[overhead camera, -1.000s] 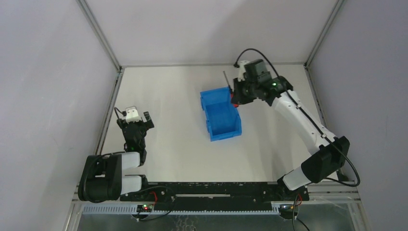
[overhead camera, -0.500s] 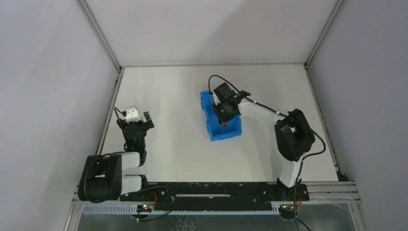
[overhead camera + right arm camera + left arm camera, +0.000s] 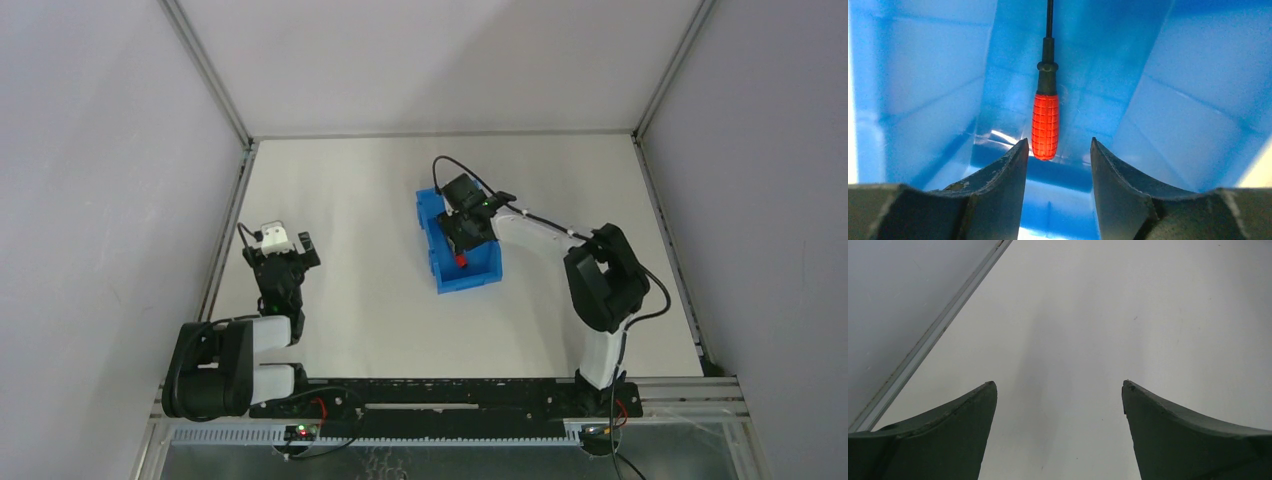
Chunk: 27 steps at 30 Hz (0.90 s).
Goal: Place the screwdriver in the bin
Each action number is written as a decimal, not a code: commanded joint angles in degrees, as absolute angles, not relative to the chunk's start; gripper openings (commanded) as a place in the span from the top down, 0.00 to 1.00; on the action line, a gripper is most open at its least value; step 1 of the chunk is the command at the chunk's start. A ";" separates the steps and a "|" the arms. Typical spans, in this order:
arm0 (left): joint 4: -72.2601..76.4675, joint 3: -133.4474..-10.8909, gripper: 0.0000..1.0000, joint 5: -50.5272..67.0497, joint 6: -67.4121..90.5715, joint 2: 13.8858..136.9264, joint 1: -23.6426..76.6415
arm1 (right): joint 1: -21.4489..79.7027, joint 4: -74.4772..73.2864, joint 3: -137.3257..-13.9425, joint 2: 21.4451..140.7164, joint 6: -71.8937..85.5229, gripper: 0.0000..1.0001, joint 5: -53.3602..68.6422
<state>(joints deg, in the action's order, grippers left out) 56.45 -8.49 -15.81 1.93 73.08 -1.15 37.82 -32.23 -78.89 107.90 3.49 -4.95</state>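
Lying inside the bin [image 3: 470, 278], apparently on its floor: screwdriver [image 3: 1045, 125], red handle end nearest the right gripper [image 3: 1058, 141], black shaft running straight away from it. Right fingers [image 3: 1003, 175] stood apart, wider than the handle, clamped on nothing; the handle end showed just ahead of their gap. Blue walls stood close on both sides, with open room upward only, so a straight lift looked the safe way out. Left gripper [image 3: 1059, 385]: fingers wide apart over the table [image 3: 1098, 315], well apart from the bin, the farther arm.
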 commanded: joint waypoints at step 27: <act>60.29 -11.15 0.00 -14.85 0.88 72.10 -1.44 | 5.03 -39.93 -81.33 77.34 3.61 0.00 -10.46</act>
